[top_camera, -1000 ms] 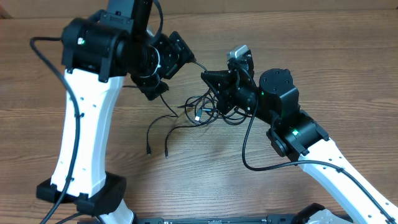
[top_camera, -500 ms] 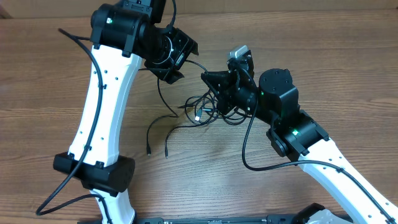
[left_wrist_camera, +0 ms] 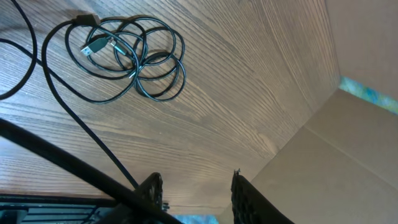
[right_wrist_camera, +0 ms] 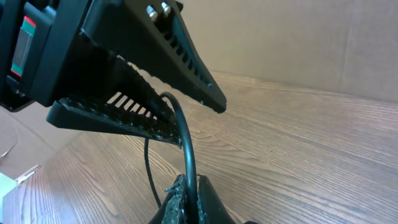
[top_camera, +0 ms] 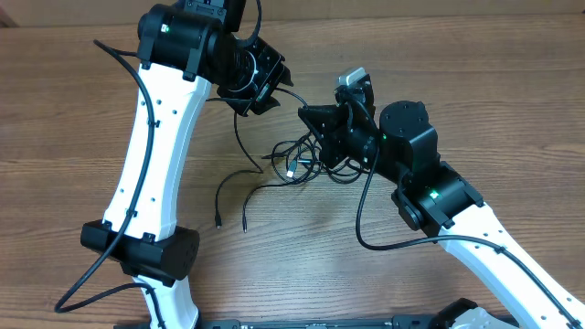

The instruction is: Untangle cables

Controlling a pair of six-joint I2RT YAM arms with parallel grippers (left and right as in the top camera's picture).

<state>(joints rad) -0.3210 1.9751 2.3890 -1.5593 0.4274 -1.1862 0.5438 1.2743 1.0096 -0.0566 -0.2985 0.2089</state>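
The cables (top_camera: 294,161) lie as a loose tangle of thin black loops on the wooden table between the two arms, with two free ends (top_camera: 219,219) trailing to the front left. The left wrist view shows the coil (left_wrist_camera: 124,56) from above. My right gripper (right_wrist_camera: 188,183) is shut on one cable (right_wrist_camera: 186,143), which rises to the left gripper's fingers (right_wrist_camera: 180,59) just above. In the overhead view the right gripper (top_camera: 309,116) sits beside the left gripper (top_camera: 270,91). The left gripper (left_wrist_camera: 196,182) has its jaws partly apart, and a strand (left_wrist_camera: 93,137) runs past its left finger.
A cardboard wall (left_wrist_camera: 348,155) stands along the table's far side. The right arm's thick black cable (top_camera: 364,219) loops over the table in front of the tangle. The left arm's white link (top_camera: 146,164) spans the left side.
The left arm has dipped and swung back to the upper right, bringing its gripper close to the right gripper. Its jaws have narrowed. The right arm and the tangle have stayed put.
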